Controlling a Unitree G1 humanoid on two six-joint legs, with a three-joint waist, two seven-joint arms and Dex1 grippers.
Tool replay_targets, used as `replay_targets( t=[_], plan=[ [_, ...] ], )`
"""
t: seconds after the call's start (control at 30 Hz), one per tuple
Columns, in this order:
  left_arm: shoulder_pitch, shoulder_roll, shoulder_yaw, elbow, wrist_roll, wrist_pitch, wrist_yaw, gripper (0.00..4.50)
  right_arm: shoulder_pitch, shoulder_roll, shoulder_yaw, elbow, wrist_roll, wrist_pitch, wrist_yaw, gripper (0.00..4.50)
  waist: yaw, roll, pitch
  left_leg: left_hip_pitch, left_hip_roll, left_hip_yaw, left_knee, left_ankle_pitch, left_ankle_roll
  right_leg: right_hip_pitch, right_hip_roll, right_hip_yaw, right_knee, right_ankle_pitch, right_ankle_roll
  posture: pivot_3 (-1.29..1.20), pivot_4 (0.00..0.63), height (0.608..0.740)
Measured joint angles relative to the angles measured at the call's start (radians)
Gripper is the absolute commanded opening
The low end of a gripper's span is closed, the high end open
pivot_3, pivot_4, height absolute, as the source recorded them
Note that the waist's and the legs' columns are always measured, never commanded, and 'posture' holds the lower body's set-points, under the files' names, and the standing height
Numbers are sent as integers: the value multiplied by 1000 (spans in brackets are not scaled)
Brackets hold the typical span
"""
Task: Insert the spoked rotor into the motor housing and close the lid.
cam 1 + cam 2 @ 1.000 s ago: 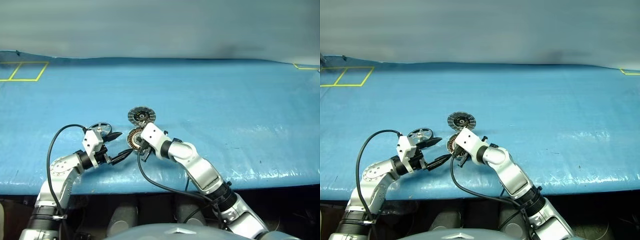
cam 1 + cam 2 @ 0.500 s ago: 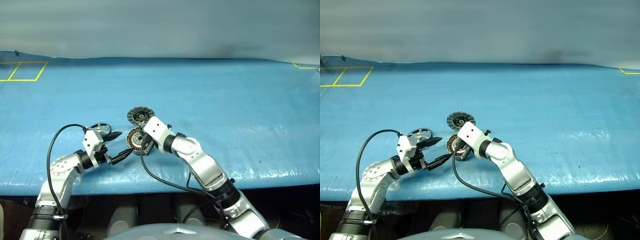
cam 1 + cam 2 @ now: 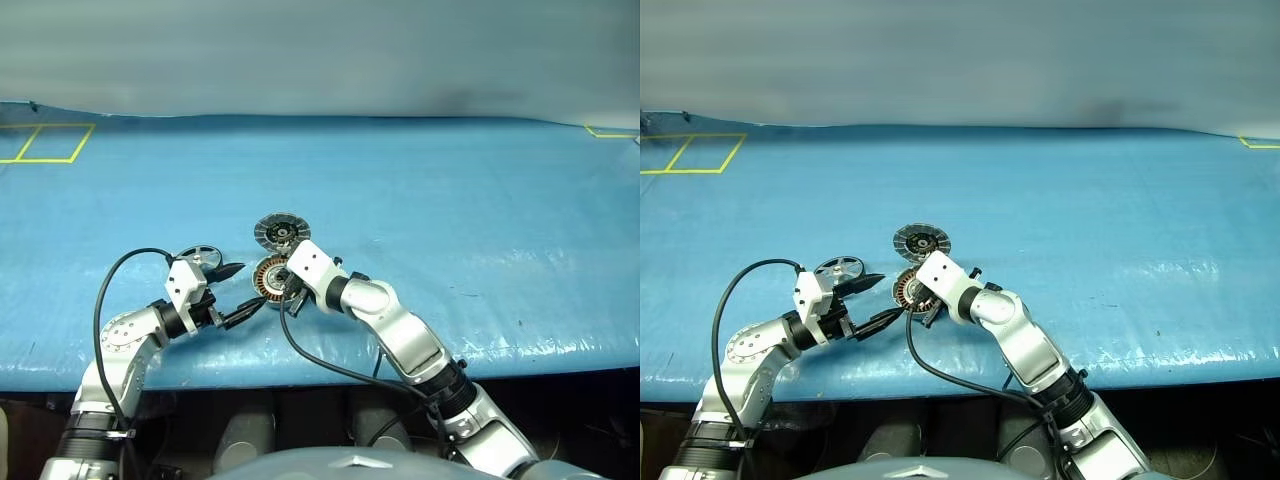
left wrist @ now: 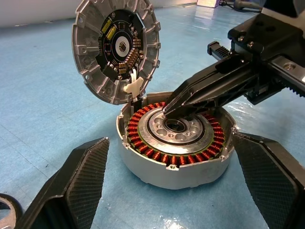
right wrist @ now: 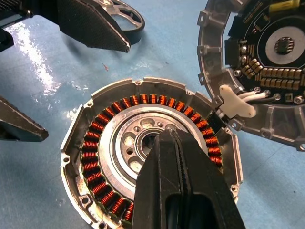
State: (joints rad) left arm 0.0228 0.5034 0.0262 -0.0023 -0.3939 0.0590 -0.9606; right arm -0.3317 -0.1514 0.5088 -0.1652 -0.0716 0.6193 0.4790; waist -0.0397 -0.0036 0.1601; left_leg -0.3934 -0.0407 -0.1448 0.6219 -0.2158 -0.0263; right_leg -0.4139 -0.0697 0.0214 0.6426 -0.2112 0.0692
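The motor housing [image 4: 174, 143] lies open on the blue mat, with copper windings ringing a grey centre. Its lid [image 4: 114, 47] stands tilted up from the housing's far edge, the ribbed inner face with its dark circuit board showing. My right gripper [image 5: 167, 138] is shut with nothing in it, and its tips point down at the housing's centre bore. My left gripper [image 3: 252, 286] is open, both fingers just short of the housing on its left side, not touching it. The spoked rotor [image 3: 203, 257] lies flat on the mat beside the left hand.
The blue mat [image 3: 450, 200] covers the table, with bare room to the right and behind. Its front edge [image 3: 520, 355] runs close under both arms. Yellow tape squares [image 3: 45, 143] mark the far left corner. A black cable [image 3: 110, 290] loops over the left arm.
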Motion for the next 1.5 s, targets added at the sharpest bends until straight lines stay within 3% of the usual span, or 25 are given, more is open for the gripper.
replay_targets(
  t=[0.73, 1.17, 1.5],
  plan=[
    [4, 4, 1, 0, 0, 1, -1, 4471, 2, -5, 4, -2, -14, -20, 6, 0, 1, 0, 0, 0, 0, 0, 0, 0, 0, 0, 0, 0, 0, 0, 0, 0, 150, 740],
    [25, 80, 8, -91, -3, 30, -19, 4471, 17, -30, -17, -59, 50, -45, 61, 0, 1, 0, 0, 0, 0, 0, 0, 0, 0, 0, 0, 0, 0, -1, -2, 0, 150, 740],
    [49, 125, 91, -130, -41, 98, 15, 4471, 45, -71, -50, -84, 85, -67, 83, 0, 0, 0, 0, 0, 0, 0, 0, 0, 0, 0, 0, 0, 0, -2, -3, 0, 150, 740]
  ],
)
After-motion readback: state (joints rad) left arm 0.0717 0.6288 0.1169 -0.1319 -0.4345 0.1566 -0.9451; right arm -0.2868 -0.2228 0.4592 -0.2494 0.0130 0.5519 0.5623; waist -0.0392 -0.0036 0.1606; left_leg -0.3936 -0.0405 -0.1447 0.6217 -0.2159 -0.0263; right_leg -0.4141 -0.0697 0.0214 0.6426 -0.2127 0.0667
